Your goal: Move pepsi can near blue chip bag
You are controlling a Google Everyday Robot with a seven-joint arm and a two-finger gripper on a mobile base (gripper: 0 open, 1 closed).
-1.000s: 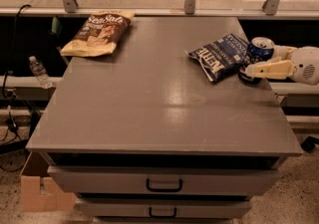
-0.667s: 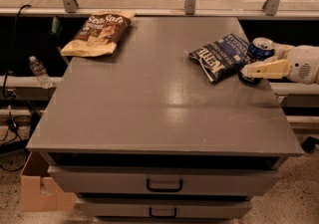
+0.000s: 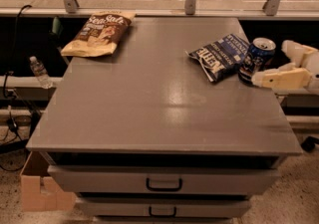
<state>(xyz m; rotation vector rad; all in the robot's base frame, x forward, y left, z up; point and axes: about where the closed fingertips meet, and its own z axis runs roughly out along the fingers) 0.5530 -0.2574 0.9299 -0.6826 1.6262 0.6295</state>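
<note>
A: Starting at the left, what can you make out?

B: A tan cardboard box (image 3: 37, 188) on the floor, partly hidden by the cabinet. Above it, a small clear plastic water bottle (image 3: 39, 71) stands in the shadows. On the flat grey worktop (image 3: 149, 108), at the far left corner, lies a brown-and-tan crinkled chip bag (image 3: 99, 33) lettered "Sea Salt".

A: And under the worktop?

B: A grey drawer with a dark handle (image 3: 164, 184). A second drawer below shows whole; a third is cut off by the bottom edge.

A: Further right?

B: A flat, crinkled navy-blue chip bag (image 3: 219, 56) with white lettering too blurred to read. Just beside its right edge, a dark-blue aluminium pepsi can (image 3: 256, 59) stands upright near the worktop's right edge; whether can and bag touch, I cannot tell.

A: The hand?

B: The cream-coloured two-finger hand (image 3: 271, 63) reaches in from the right, its arm cut off by the frame. The fingers (image 3: 281, 77) are spread apart, the nearer one at the can's base, the other behind and to the right. Nothing is pinched.
</note>
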